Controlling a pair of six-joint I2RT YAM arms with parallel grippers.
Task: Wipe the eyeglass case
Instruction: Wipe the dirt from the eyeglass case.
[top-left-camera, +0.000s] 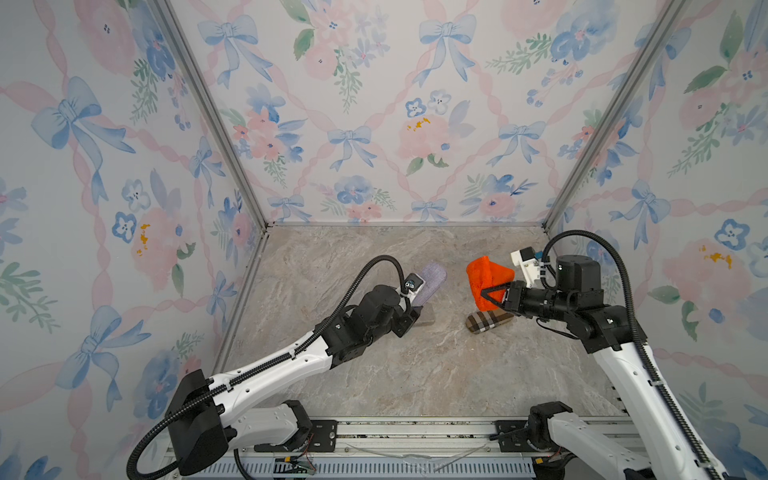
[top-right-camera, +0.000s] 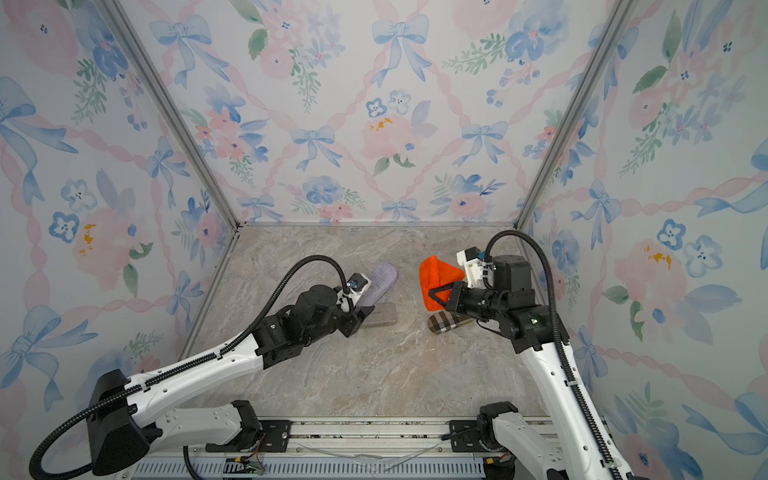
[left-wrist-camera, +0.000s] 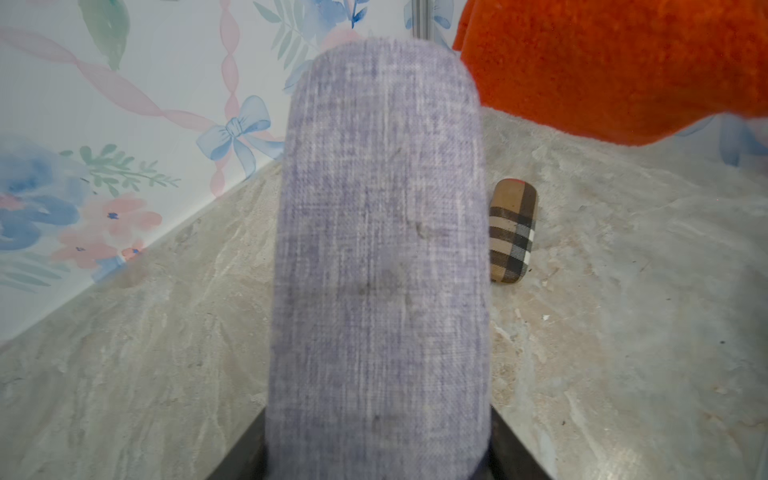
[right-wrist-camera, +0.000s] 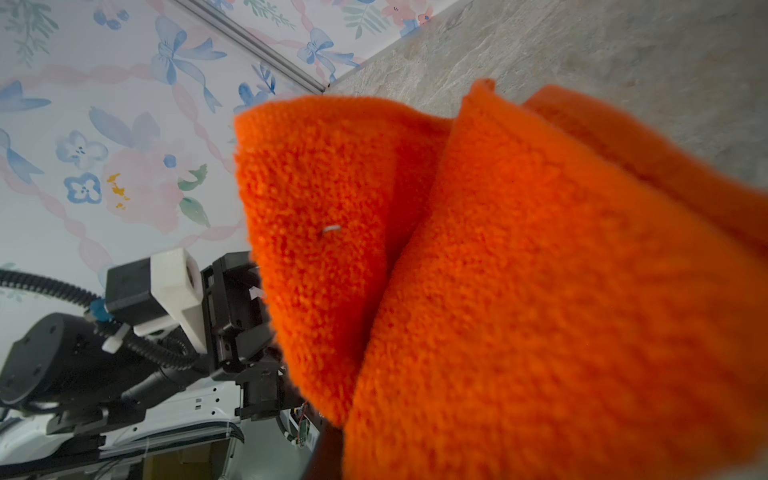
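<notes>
My left gripper (top-left-camera: 414, 305) is shut on the near end of a lavender fabric eyeglass case (top-left-camera: 433, 279), holding it tilted up off the marble table; the case fills the middle of the left wrist view (left-wrist-camera: 378, 249), and dark smudges show on its face. My right gripper (top-left-camera: 492, 297) is shut on a folded orange cloth (top-left-camera: 487, 276), raised above the table to the right of the case. A gap separates cloth and case in both top views. The cloth (right-wrist-camera: 519, 291) hides the right fingers in the right wrist view.
A plaid tan eyeglass case (top-left-camera: 490, 322) lies on the table under the right gripper, also seen in the left wrist view (left-wrist-camera: 513, 230). A grey-brown case (top-left-camera: 428, 318) lies flat beneath the left gripper. Floral walls (top-left-camera: 374, 124) close three sides.
</notes>
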